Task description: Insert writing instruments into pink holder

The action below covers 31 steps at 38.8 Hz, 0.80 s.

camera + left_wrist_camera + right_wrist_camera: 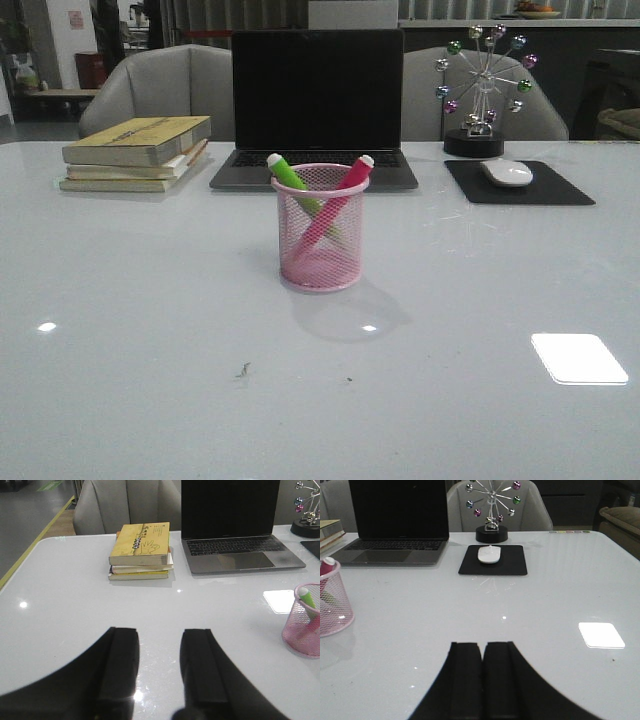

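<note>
Bare white surface [150,330] fills the foreground of the front view, with neither arm showing there. Each wrist view shows its end effector well above the surface: the left end effector [160,667] with fingers parted and empty, the right end effector [483,680] with fingers pressed together, gripping nothing. Mid-surface stands the holder [322,228]; the green marker [292,176] and pink marker [345,187] stand crossed inside it.

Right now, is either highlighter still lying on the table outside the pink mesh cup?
No, the green highlighter and pink highlighter both stand crossed inside the pink mesh cup.
</note>
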Available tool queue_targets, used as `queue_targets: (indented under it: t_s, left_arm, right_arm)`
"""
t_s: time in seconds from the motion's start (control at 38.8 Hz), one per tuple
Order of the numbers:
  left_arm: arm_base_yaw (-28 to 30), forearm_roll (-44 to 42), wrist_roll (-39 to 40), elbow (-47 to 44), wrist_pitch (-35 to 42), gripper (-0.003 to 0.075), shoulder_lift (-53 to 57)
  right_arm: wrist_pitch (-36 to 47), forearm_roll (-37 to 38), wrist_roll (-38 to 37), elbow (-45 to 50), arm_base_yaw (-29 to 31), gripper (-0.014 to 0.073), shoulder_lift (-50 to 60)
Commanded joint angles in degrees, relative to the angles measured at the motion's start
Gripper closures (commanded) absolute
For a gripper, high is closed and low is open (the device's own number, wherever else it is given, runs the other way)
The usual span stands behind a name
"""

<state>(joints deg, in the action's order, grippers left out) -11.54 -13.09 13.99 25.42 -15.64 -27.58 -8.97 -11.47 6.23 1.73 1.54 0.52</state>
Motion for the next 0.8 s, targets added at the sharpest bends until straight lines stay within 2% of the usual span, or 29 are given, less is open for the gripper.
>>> queue_targets:
  t_s: [0.0,0.77]
  left_arm:
    - [0.0,0.0,0.3,1.7,4.8,0.0430,-0.2]
    - [0.0,0.0,0.3,1.7,4.7,0.0430,-0.2]
  right_arm:
    - [5.8,0.4,0.3,0.1,-0.7,0.0566,1.2]
    - [5.3,0.4,0.3,0.1,-0.7,0.0566,1.2]
